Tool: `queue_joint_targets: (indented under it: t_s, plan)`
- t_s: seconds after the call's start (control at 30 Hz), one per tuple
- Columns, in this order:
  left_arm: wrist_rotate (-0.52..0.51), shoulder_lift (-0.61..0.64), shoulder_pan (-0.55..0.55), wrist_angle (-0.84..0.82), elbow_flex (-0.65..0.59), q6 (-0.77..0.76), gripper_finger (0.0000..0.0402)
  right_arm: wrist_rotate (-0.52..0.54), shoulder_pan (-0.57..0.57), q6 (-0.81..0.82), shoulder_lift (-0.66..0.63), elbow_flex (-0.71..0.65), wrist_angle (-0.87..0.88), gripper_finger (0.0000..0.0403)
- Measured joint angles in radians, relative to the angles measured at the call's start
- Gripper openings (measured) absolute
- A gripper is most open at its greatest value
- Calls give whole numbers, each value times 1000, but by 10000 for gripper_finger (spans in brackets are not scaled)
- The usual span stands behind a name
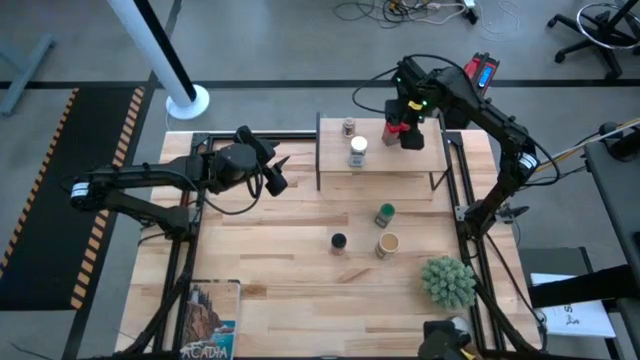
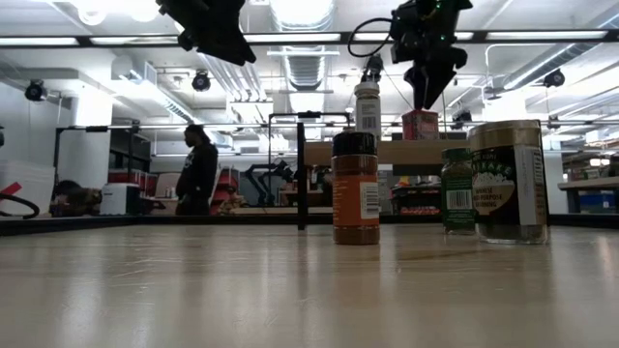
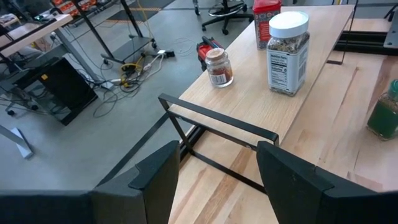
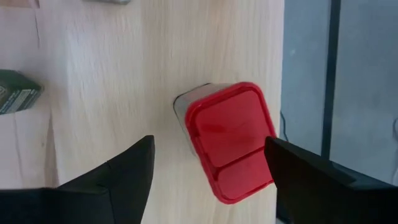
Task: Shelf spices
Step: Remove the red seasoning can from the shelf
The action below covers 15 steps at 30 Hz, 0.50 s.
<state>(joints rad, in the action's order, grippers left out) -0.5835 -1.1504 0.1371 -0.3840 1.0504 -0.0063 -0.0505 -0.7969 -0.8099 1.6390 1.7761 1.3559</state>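
At the near left edge a book point(image 1: 211, 320) is cut off, its cover reading "ACADIA". The left gripper point(image 1: 277, 172) hangs left of the shelf point(image 1: 380, 165), fingers apart and empty. Three spices stand on the shelf: a small jar point(image 1: 348, 127), a white-lidded jar point(image 1: 357, 150) and a red tin point(image 1: 396, 128). The right gripper point(image 1: 410, 132) hovers over the tin, fingers spread. Three more stand on the table: black-lidded point(image 1: 338, 242), green-lidded point(image 1: 384, 213) and tan point(image 1: 387, 244). Their labels are unreadable.

From above, the right gripper point(image 1: 408, 130) covers most of the red square tin point(image 1: 394, 127) on the shelf point(image 1: 340, 165).
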Motion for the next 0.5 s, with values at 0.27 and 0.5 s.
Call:
queue_joint_targets:
  t_s: [0.27, 0.5]
  plan:
    - [0, 0, 0, 0, 0, 0, 204, 0, 1, -20, 15, 2, -12, 288]
    - [0, 0, 0, 0, 0, 0, 204, 8, 0, -21, 49, 4, -43, 288]
